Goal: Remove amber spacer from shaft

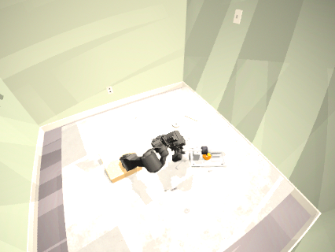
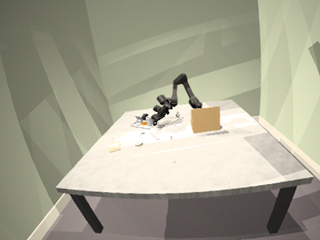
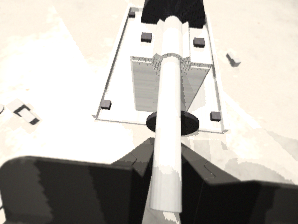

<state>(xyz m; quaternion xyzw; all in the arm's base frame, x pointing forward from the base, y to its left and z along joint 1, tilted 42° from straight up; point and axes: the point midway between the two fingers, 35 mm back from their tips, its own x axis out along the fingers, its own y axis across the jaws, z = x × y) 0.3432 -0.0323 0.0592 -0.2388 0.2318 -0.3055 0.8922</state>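
Observation:
My gripper (image 3: 162, 144) (image 1: 184, 152) is shut on the pale shaft (image 3: 169, 100), outside the big housing block (image 3: 145, 82) (image 1: 196, 155) (image 2: 149, 121). The shaft runs over the block's top, and a black disc (image 3: 152, 123) lies below it between the fingers and the block. Beyond the block, a black spacer (image 1: 204, 150) (image 2: 145, 116) (image 3: 150, 12) stands at shaft height. The amber spacer (image 1: 207, 157) (image 2: 144, 123) lies lower and to one side, apparently down on the fixture's base; it is hidden in the wrist view. How far the shaft's far end reaches is not clear.
The fixture's base tray (image 3: 114, 75) (image 1: 207, 167) has a raised rim and small dark corner blocks. A tan board (image 2: 206, 120) stands near the arm's base. Small loose parts lie on the table (image 2: 175, 177), including a pale yellow block (image 2: 115, 148) and a ring (image 1: 175, 125).

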